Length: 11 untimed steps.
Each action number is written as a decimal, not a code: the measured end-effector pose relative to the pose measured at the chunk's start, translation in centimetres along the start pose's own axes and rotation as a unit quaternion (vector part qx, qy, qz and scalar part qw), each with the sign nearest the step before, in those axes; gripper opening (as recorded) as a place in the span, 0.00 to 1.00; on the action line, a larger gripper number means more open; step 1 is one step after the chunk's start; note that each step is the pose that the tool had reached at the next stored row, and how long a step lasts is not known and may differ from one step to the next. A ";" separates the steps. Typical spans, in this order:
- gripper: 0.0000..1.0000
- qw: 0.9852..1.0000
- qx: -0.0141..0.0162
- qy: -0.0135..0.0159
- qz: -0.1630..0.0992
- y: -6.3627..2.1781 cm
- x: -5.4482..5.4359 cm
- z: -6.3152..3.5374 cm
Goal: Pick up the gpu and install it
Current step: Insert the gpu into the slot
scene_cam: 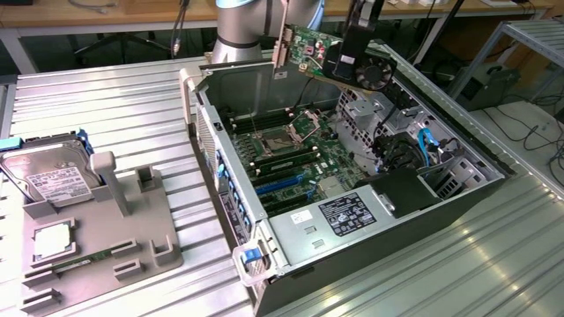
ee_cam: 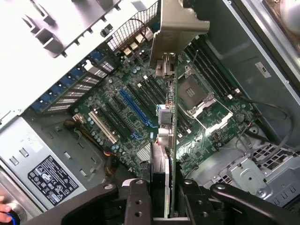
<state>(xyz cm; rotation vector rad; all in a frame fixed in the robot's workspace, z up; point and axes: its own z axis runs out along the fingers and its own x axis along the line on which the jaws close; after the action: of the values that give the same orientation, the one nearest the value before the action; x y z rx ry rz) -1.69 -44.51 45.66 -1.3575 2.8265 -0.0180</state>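
The gpu (scene_cam: 321, 53) hangs tilted above the back end of the open computer case (scene_cam: 264, 257). It is a green card with a round black fan (scene_cam: 376, 71) and a pale metal end bracket (scene_cam: 280, 43). My gripper (scene_cam: 357, 36) is shut on its top edge. In the wrist view the gpu (ee_cam: 169, 136) appears edge-on between my gripper's (ee_cam: 164, 204) black fingers (ee_cam: 136, 201), its bracket (ee_cam: 176, 23) at the far end. Below it lies the motherboard with a blue slot (ee_cam: 136, 110) and a white slot (ee_cam: 103, 126), well apart from the card.
A grey fixture tray (scene_cam: 158, 261) on the exterior view's left holds a silver hard drive (scene_cam: 49, 178), a processor (scene_cam: 53, 241) and a green memory stick (scene_cam: 88, 257). Inside the case are the power supply (scene_cam: 344, 214), drive cage (scene_cam: 370, 109), blue cables (scene_cam: 427, 148) and a processor socket (ee_cam: 194, 89).
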 end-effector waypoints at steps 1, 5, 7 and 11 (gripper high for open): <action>0.28 1.000 0.000 0.000 -0.004 0.00 0.0 0.00; 0.28 1.000 0.000 0.000 -0.025 -0.01 0.0 0.00; 0.28 0.999 0.000 0.000 -0.035 -0.01 0.0 0.00; 0.28 0.998 0.000 -0.001 -0.055 -0.02 0.0 0.00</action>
<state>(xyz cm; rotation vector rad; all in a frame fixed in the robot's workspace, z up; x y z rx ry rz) -1.69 -44.53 45.66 -1.5105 2.7472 -0.0175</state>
